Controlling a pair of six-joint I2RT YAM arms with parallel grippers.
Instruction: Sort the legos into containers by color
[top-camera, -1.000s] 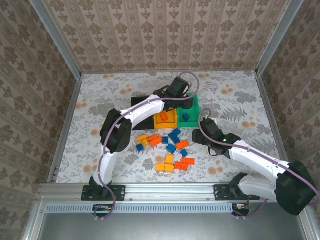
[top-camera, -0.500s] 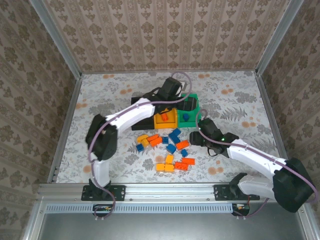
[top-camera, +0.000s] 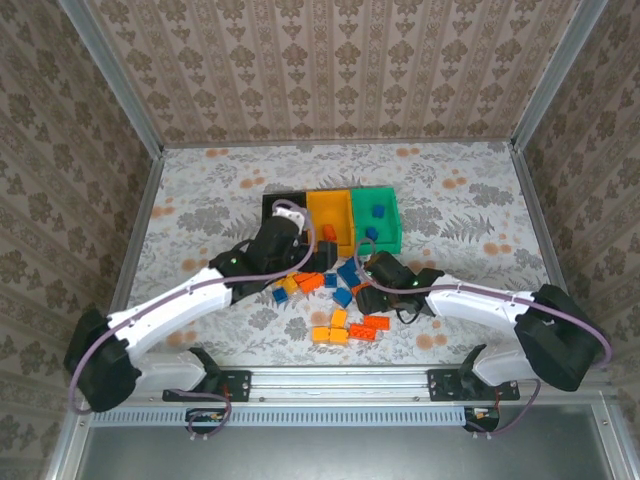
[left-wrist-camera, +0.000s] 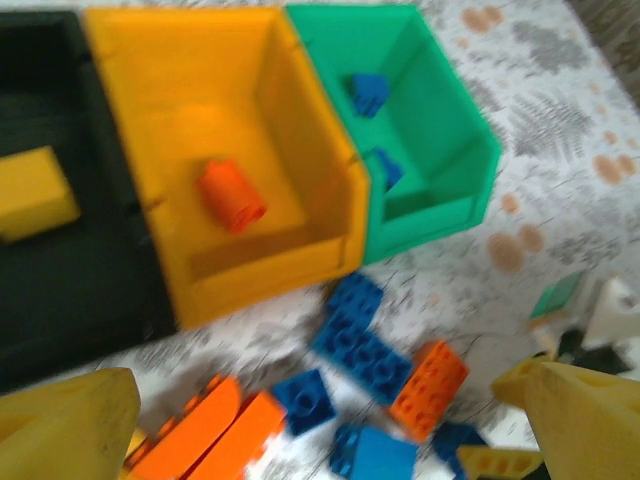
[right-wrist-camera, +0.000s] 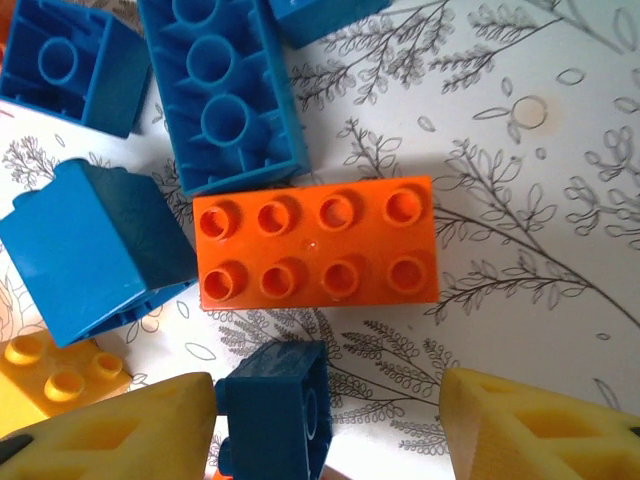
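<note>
1. Three containers (top-camera: 352, 215) in a row: black bin (left-wrist-camera: 60, 280), orange-yellow bin (left-wrist-camera: 300, 140), green bin (left-wrist-camera: 440, 120).
2. In black, one yellow brick (left-wrist-camera: 35, 190); in orange-yellow, one red-orange brick (left-wrist-camera: 230, 195); in green, two blue bricks (left-wrist-camera: 368, 92).
3. Remaining legos (top-camera: 342, 297) loose on the table (top-camera: 200, 200) just before the bins; count unclear under the arms.
4. Over that pile, left gripper (left-wrist-camera: 320, 430) spread wide, gripping nothing.
5. Nearby, right gripper (right-wrist-camera: 325, 430) parted around a small blue brick (right-wrist-camera: 272, 405), touching one finger.

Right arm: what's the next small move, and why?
Probably close the right gripper on the blue brick: it sits between the open fingers, near one, with a gap to the other. The orange brick lies just beyond the fingertips, so it should stay out.
</note>
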